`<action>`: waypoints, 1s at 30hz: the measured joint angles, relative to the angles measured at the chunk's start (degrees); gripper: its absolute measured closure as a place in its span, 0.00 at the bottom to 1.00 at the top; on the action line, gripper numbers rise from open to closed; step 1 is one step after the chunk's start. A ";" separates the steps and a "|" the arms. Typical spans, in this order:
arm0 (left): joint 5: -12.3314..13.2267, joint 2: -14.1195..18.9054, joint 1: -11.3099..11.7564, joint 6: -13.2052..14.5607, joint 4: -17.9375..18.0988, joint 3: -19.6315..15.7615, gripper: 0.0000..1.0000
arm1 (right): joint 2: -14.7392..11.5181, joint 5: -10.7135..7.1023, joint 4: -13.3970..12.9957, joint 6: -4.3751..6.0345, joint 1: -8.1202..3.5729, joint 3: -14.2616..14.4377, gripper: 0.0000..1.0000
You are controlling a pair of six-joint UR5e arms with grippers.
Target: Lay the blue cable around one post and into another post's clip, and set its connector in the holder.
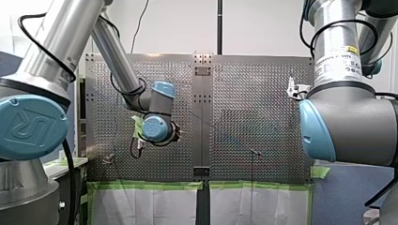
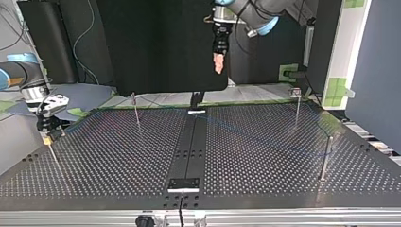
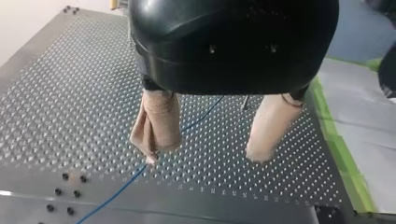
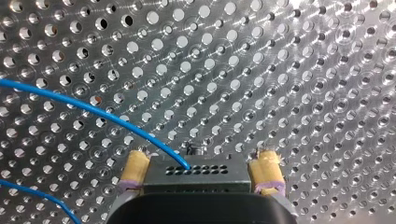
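The blue cable lies on the perforated table and passes under my left gripper, which hangs open above it with its beige pads far apart and nothing between them. In the top view that gripper is high over the table's far side. My right gripper is open just over the plate, its yellow pads wide apart. The cable curves in to a black block with a row of holes between those pads, and a second strand crosses beside them. In the top view this gripper sits atop a thin post.
Three more thin posts stand on the plate: one at the top view's back left, one at its back right and one at its right. A dark centre strip splits the plate. Green tape edges the table.
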 joint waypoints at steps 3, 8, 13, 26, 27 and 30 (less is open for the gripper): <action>-1.52 0.01 -1.54 0.92 0.26 -0.01 0.00 | 0.00 0.00 0.00 0.00 0.01 0.00 0.02; -4.07 0.00 -4.08 0.99 0.70 -0.02 0.00 | 0.00 0.00 0.00 0.00 0.00 0.00 0.02; -6.87 0.01 -6.90 -0.74 2.39 -1.46 0.00 | 0.00 0.00 0.00 0.00 0.00 0.00 0.02; -13.68 0.06 -13.72 -1.37 9.03 -4.07 0.00 | 0.00 0.00 0.00 0.00 0.00 0.00 0.02; -14.16 0.07 -14.20 -1.28 9.52 -4.08 0.00 | 0.00 0.00 0.00 0.00 0.00 0.00 0.02; -15.83 0.07 -15.87 -1.04 11.18 -4.09 0.00 | 0.00 0.00 0.00 0.00 0.00 0.00 0.02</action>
